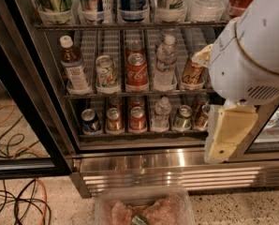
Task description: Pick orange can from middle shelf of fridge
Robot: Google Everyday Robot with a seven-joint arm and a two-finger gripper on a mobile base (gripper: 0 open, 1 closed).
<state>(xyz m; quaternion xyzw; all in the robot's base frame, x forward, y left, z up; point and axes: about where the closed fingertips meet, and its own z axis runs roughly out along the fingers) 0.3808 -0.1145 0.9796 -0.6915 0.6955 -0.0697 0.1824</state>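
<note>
i am looking into the fridge (144, 165) and taking the red coca-cola can (137, 70) at the front of the middle shelf (102, 95) as my marker. the orange can (191, 73) is standing upright on that same rack, two lanes to the right of the coca-cola can, with the clear water bottle (165, 62) sitting between them. the white arm (261, 46) is covering the orange can's far edge. the pincer (203, 55) is showing as a pale tip over the orange can's top and a large yellow finger below the arm, farther right of the coca-cola can than anything else in the row. it is wide open, but i cannot tell whether it is touching the can.

i am judging the orange can to be full, so fairly weighty for its size. its thin wall is probably staying stiff under a squeeze, but the surface is smooth and, being chilled, likely slick. i am planning to take it across the middle of the body, above the clear front cup (192, 85) and below the silver rim. i am expecting tight room, with the white lane dividers (150, 43) running through the row to the right of the coca-cola can.
</note>
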